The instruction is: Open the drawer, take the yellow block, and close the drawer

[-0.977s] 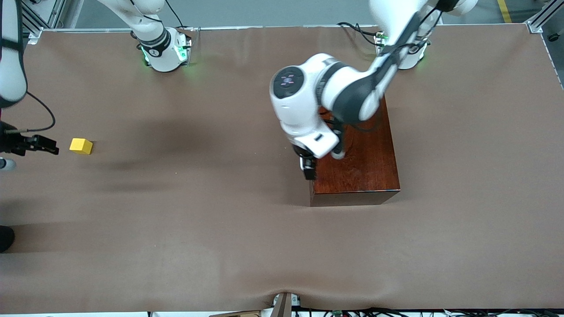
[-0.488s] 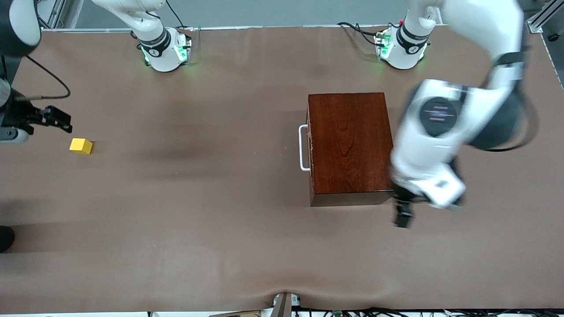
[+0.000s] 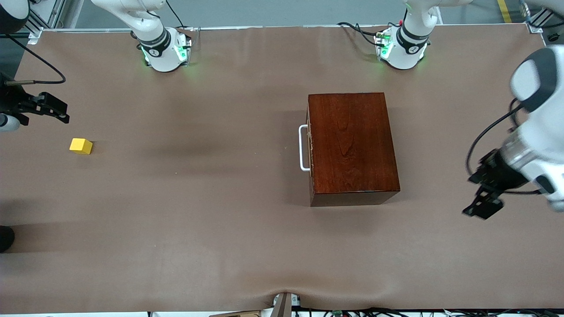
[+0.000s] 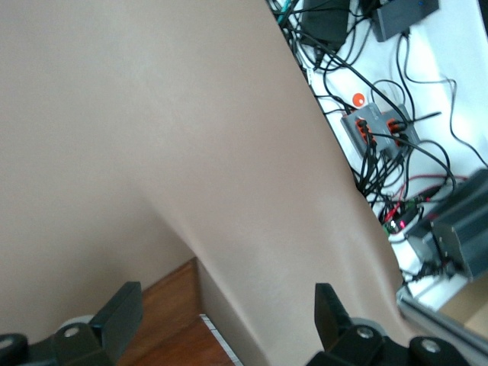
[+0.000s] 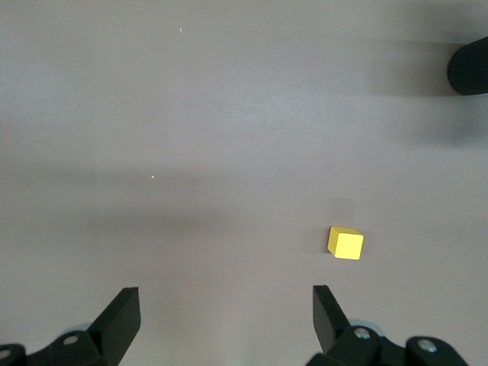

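Observation:
The reddish-brown wooden box (image 3: 352, 145) stands mid-table. Its drawer is pushed in, and the white bar handle (image 3: 303, 147) faces the right arm's end of the table. The yellow block (image 3: 81, 146) lies on the brown cloth near the right arm's end, outside the drawer. My right gripper (image 3: 61, 111) is open and empty, hovering beside the block, a little toward the bases. The right wrist view shows the block (image 5: 345, 243) off to one side of my open gripper (image 5: 225, 316). My left gripper (image 3: 472, 196) is open and empty over the cloth toward the left arm's end. The left wrist view shows its gripper (image 4: 223, 320) and a corner of the box (image 4: 171, 332).
Brown cloth (image 3: 198, 220) covers the table. A dark round object (image 3: 5, 237) sits at the table's edge at the right arm's end and also shows in the right wrist view (image 5: 469, 67). Cables and power boxes (image 4: 374, 126) lie off the table's edge.
My left arm has swung from the drawer's front, across the box, out toward the left arm's end of the table. My right gripper has drawn back from the block toward the bases.

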